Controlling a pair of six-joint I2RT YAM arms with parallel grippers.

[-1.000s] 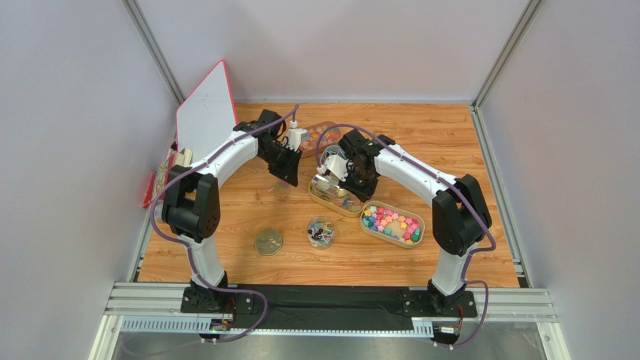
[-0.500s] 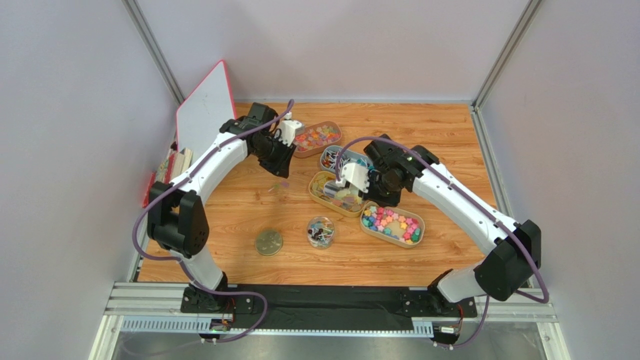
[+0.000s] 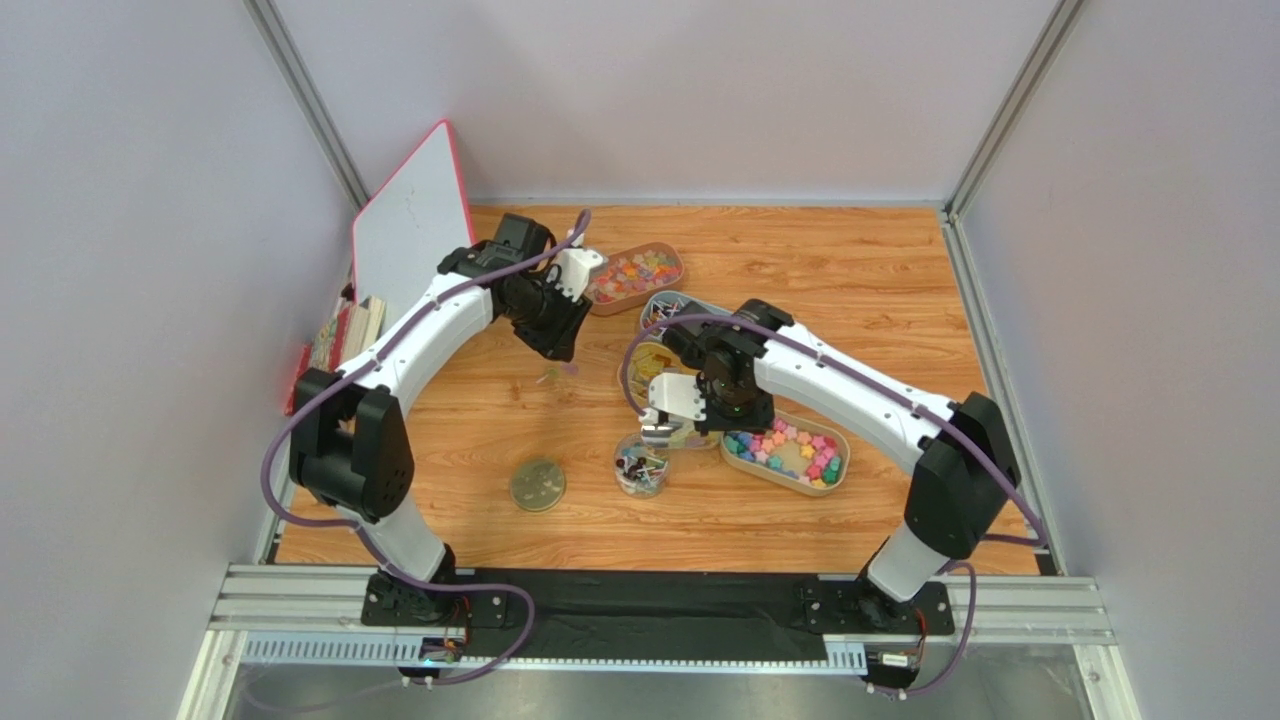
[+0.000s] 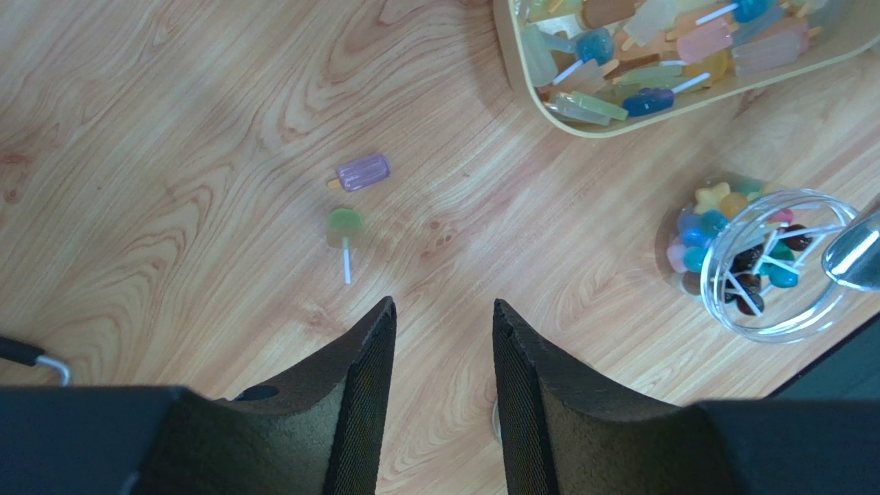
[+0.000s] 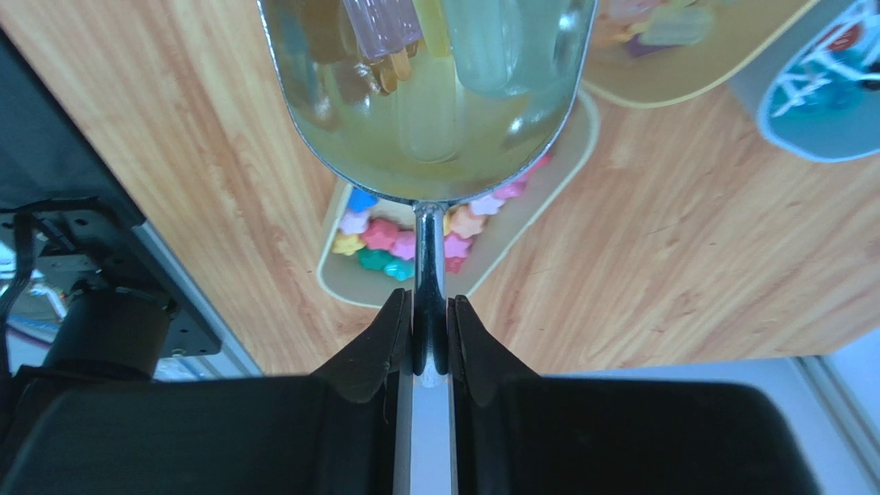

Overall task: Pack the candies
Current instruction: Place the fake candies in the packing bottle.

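Overhead: fixed above and behind the arm bases, looking steeply down on the whole counter. Left wrist: close, facing down past the left pincer at the clear jar. Right wrist: closer, along the right pincer and scoop onto the star tray. Shared with overhead: jar and tray.

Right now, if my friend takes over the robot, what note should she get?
Left end effector: open, empty, near a loose purple candy and green candy.
Right end effector: shut on the scoop, which holds popsicle candies, beside the jar.
Done: jar partly filled, lid off.
Left: probably tip the scoop in, collect the loose ones, close the lid.
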